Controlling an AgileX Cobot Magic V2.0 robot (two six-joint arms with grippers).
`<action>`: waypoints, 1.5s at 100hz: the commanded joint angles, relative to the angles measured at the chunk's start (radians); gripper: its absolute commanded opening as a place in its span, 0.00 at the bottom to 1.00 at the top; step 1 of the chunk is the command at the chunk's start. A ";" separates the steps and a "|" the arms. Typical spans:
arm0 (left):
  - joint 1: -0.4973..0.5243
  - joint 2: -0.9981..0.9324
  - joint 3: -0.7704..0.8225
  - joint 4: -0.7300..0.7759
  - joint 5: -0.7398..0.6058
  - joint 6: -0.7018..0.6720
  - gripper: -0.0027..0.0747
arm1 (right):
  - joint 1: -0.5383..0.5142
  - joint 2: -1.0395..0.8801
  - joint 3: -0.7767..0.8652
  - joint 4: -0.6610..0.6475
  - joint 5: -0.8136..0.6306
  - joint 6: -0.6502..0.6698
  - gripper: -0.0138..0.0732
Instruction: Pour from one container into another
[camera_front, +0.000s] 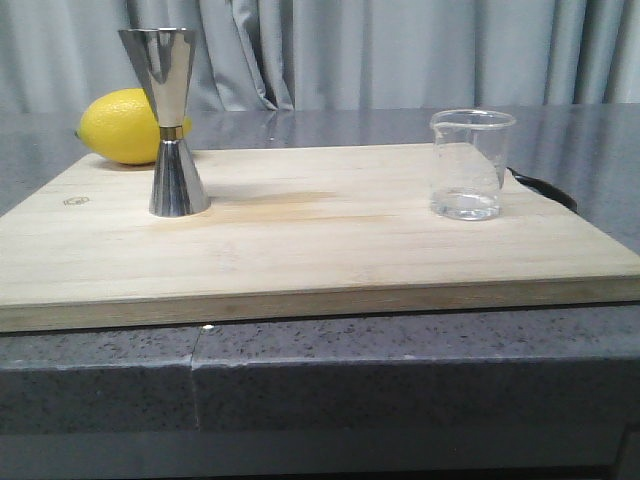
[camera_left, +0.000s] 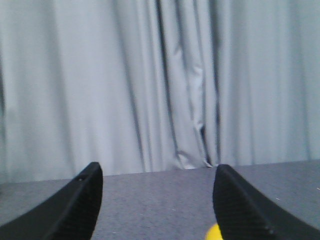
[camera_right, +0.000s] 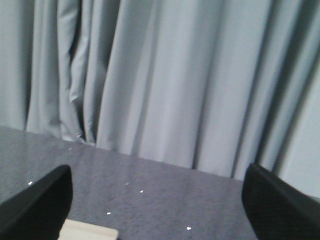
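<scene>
A clear glass beaker (camera_front: 471, 165) with a pouring lip stands upright on the right part of a wooden board (camera_front: 320, 250). A shiny steel hourglass jigger (camera_front: 170, 120) stands upright on the board's left part, taller than the beaker. Neither gripper shows in the front view. In the left wrist view my left gripper (camera_left: 157, 172) is open, with only grey counter, curtain and a sliver of yellow lemon between its black fingers (camera_left: 75, 205). My right gripper (camera_right: 157, 175) is open too, its fingers (camera_right: 42, 200) wide apart over the counter, holding nothing.
A yellow lemon (camera_front: 122, 127) lies behind the jigger at the board's back left; a sliver of the lemon (camera_left: 214, 232) shows by the left gripper's finger. A board corner (camera_right: 90, 233) sits below the right gripper. A black cable (camera_front: 540, 187) lies right of the beaker. Grey curtains (camera_front: 400, 50) hang behind.
</scene>
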 joint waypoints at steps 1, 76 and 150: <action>0.071 -0.015 -0.028 -0.035 -0.060 -0.003 0.60 | -0.048 -0.076 -0.037 0.010 -0.014 -0.022 0.87; 0.119 -0.065 -0.028 -0.152 0.035 -0.003 0.01 | -0.074 -0.308 -0.033 0.008 0.295 -0.022 0.24; 0.119 -0.267 0.121 -0.129 0.158 0.057 0.01 | -0.074 -0.467 0.108 0.006 0.353 -0.022 0.08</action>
